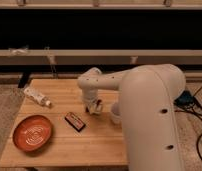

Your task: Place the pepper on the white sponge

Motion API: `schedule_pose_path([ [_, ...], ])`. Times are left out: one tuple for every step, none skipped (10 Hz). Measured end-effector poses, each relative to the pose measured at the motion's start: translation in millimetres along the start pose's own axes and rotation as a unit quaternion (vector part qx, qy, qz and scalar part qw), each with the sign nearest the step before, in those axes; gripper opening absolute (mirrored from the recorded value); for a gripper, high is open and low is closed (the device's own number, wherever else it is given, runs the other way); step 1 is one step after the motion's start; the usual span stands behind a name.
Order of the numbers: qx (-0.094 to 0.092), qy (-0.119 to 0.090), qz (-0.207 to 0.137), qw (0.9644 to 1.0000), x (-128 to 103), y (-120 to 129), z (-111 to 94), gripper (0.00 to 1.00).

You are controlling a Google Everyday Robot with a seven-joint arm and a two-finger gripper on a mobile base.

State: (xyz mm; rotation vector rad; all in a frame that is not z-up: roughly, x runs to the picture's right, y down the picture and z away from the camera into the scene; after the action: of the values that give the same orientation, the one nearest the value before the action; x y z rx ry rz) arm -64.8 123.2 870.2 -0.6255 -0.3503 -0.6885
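My gripper (94, 107) points down at the middle of the wooden table (59, 145), at the end of the white arm (144, 100). A tiny red spot, the pepper (98, 104), shows right at the gripper's tip. Just beneath it lies a small pale pad, the white sponge (96, 112), mostly hidden by the gripper. Whether the pepper rests on the sponge cannot be told, but it is no longer held.
A white cup (115, 113) stands just right of the gripper, partly behind the arm. A dark red-brown bar (74, 121) lies to its left. An orange plate (32, 133) sits at the front left, and a white tube (37, 97) lies at the back left.
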Motion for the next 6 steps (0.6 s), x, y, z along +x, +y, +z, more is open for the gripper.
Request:
schedule_pose_path([
  [0.0,0.001,-0.001,1.0,-0.2,-0.1,0.1,0.68],
  [0.0,0.002,-0.001,1.0,-0.6,-0.7,0.0,0.77],
  [0.001,0.003,-0.003,1.0,-0.9,-1.6,0.0,0.8],
  [0.001,0.005,-0.005,1.0,-1.5,-2.8,-0.2,0.8],
  [0.001,0.007,-0.007,1.0,-3.8,-4.1,0.1,0.8],
  [0.0,0.009,-0.009,0.9999,-4.6,-4.8,-0.1,0.8],
])
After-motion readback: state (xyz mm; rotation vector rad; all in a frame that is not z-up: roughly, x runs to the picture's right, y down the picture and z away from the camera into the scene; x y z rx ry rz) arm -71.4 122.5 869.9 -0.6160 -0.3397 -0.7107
